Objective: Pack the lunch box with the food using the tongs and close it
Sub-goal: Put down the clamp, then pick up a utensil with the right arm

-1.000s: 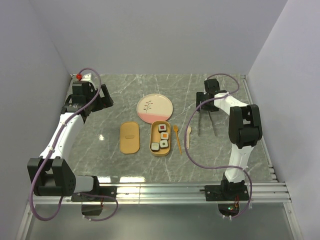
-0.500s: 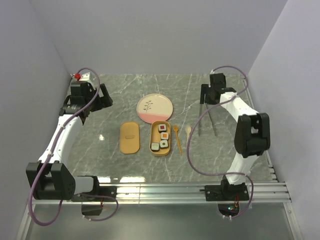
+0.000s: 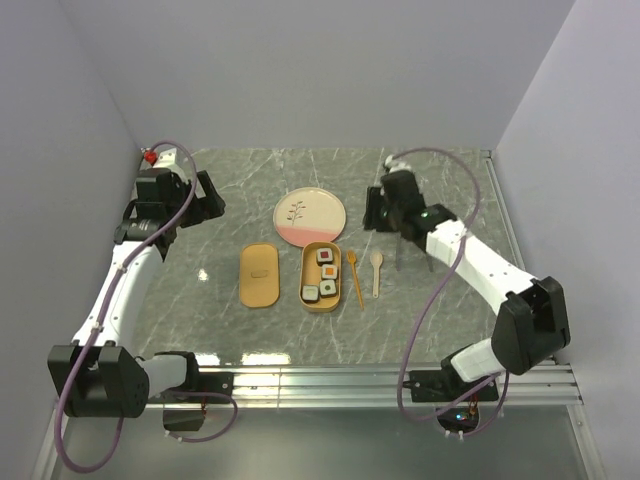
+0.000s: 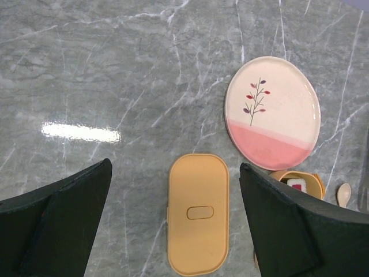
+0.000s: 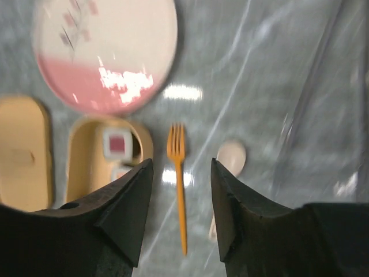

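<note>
Just beside the lunch box (image 3: 321, 276): orange fork (image 3: 354, 277), beige spoon (image 3: 376, 270), plate (image 3: 310, 216).

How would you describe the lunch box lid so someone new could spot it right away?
Find the round pink-and-cream plate mid-table. Just below it sits the open lunch box holding sushi. The lid lies flat immediately left of that box: same tan-orange, but closed-topped, with a small oval recess in its centre.

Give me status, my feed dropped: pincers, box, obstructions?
Left pincer open, empty. Right pincer empty. Lunch box holds sushi, lid off beside it. Tongs on table.
</note>
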You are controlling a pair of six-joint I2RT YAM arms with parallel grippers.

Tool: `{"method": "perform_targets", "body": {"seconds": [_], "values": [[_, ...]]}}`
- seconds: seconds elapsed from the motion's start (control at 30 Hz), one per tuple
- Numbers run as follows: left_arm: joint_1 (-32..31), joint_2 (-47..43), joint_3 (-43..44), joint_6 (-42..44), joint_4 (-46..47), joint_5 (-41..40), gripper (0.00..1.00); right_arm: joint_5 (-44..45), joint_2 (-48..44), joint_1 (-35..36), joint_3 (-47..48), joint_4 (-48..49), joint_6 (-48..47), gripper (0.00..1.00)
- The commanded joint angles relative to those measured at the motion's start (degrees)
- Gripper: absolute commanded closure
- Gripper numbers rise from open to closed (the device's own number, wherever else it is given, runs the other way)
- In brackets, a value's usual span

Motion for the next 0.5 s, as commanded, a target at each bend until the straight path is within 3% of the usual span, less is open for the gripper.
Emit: {"method": "perform_targets", "body": {"seconds": [0.0, 0.47], "values": [[0.12, -2.48, -0.5, -0.63, 1.92, 1.73, 0.0, 2.57, -2.47, 2.51, -6.41, -1.5, 8.67, 0.49], [0.03, -5.91, -2.7, -0.98, 1.05, 2.35, 0.0, 4.06, -0.54, 6.91, -16.79, 0.7, 13.52, 0.53]]}}
